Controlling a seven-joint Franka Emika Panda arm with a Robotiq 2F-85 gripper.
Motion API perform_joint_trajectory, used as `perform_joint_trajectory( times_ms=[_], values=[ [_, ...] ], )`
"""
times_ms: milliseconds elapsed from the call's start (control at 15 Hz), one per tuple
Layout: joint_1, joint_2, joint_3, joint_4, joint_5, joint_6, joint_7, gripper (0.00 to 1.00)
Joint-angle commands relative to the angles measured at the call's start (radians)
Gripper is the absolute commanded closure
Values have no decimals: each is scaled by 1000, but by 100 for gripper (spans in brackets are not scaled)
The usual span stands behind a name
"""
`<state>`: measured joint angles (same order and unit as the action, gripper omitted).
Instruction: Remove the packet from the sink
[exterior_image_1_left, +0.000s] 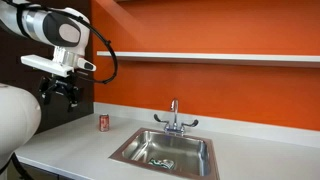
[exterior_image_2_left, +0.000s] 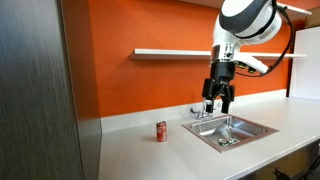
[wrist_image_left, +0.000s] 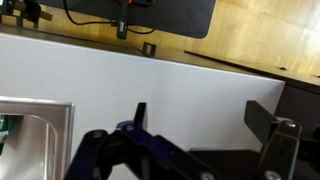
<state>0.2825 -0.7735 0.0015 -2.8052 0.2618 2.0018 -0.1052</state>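
Observation:
A crumpled packet (exterior_image_1_left: 163, 161) lies on the bottom of the steel sink (exterior_image_1_left: 133, 149); it also shows in an exterior view (exterior_image_2_left: 229, 142) inside the sink (exterior_image_2_left: 258, 128). My gripper (exterior_image_1_left: 58, 96) hangs high above the counter, well to the side of the sink, open and empty. In an exterior view the gripper (exterior_image_2_left: 218, 99) appears above the counter behind the sink. In the wrist view the open fingers (wrist_image_left: 203, 115) frame bare white counter, and a corner of the sink (wrist_image_left: 40, 125) shows at the lower left.
A red can (exterior_image_1_left: 103, 122) stands on the counter beside the sink, also seen in an exterior view (exterior_image_2_left: 161, 131). A faucet (exterior_image_1_left: 174, 115) rises behind the sink. An orange wall with a white shelf (exterior_image_1_left: 210, 56) backs the counter.

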Motion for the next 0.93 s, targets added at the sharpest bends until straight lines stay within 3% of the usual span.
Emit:
perform_joint_trajectory(
  times_ms=[0,400,867],
  values=[
    [-21,2,19,2,14,-6,-13,0],
    [-90,192,-3,46,-51,158,-45,0],
    [-220,449,-41,137,-182,391,-24,0]
  ],
)
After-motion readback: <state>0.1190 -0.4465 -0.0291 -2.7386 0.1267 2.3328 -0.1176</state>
